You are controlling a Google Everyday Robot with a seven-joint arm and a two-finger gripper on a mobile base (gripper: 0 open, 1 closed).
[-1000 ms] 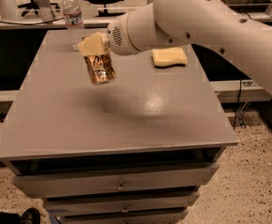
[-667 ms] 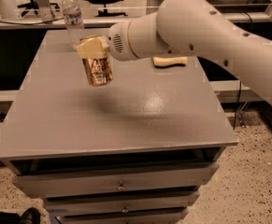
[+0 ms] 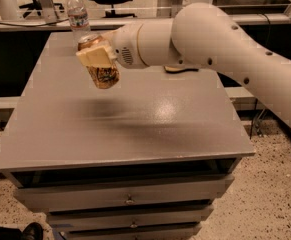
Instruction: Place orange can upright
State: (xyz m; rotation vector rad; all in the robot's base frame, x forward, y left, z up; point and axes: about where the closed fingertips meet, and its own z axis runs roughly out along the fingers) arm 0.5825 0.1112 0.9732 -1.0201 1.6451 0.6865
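"Above the far-left part of the tabletop (image 3: 135,134): what has the claw (image 3: 96,57) got?"

"Clenched across the middle of the orange can (image 3: 105,75). Can hangs in the air, apart from the surface; its shadow (image 3: 110,115) lies on the grey below. Silver top points up and tips a little toward the water bottle (image 3: 78,15). Not quite plumb."

"Why grip it round the waist?"

"My guess: a side hold leaves the base free, so it can go down flat. The tilt wants taking out first, or it may land on its rim and topple."

"And why out here?"

"Bare grey beneath, I'd say. Bottle stands at the back edge, near but apart. A yellowish thing (image 3: 181,69) lies behind the arm (image 3: 210,39), mostly hidden. Neither crowds the spot under the can."

"Task done?"

"No. Can not yet set down."
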